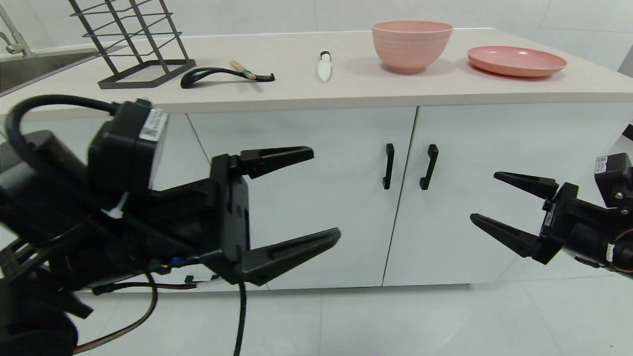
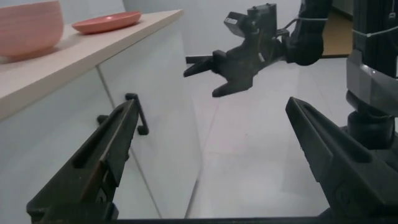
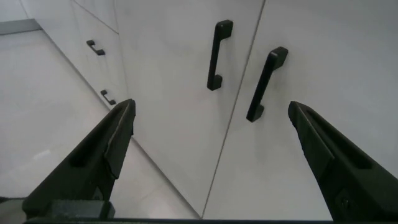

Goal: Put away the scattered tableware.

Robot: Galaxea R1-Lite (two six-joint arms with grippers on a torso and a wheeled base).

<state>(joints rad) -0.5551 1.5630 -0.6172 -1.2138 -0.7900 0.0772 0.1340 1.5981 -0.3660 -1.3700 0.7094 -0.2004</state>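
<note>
Right, nothing is picked up yet. All the tableware lies on the beige countertop (image 1: 346, 91). A pink ribbed bowl (image 1: 412, 44) stands upright, with a shallow pink plate (image 1: 517, 60) near it toward the robot's right. A small white spoon-like utensil (image 1: 324, 66) lies near the middle. A black ladle-shaped spoon (image 1: 222, 75) lies beside a black wire rack (image 1: 133, 47), with a short wooden stick (image 1: 242, 69) at its handle.

Handling, as a guess: bowl and plate look like matte rigid plastic — light, stiff, not very fragile or slippery.
- Bowl: pinch the rim, one finger inside and one outside.
- Plate: it lies flat, so the raised lip at the near edge is the only hold. Likely the awkward one.
- Black spoon: the handle arches off the surface, so take it at the arch.
- White piece: small and smooth, could squirt out of a pinch, so grip across its widest part.

Pose: left gripper (image 1: 325, 193) and right gripper (image 1: 484, 195) both hang above counter level in front of the white cabinet doors (image 1: 445, 237), well apart from every item. Both have fingers spread wide, holding nothing. Their fingers point inward from either side toward the paired black door handles (image 1: 389, 166). Either arm would need to reach in over the counter edge before any grasp.
</note>
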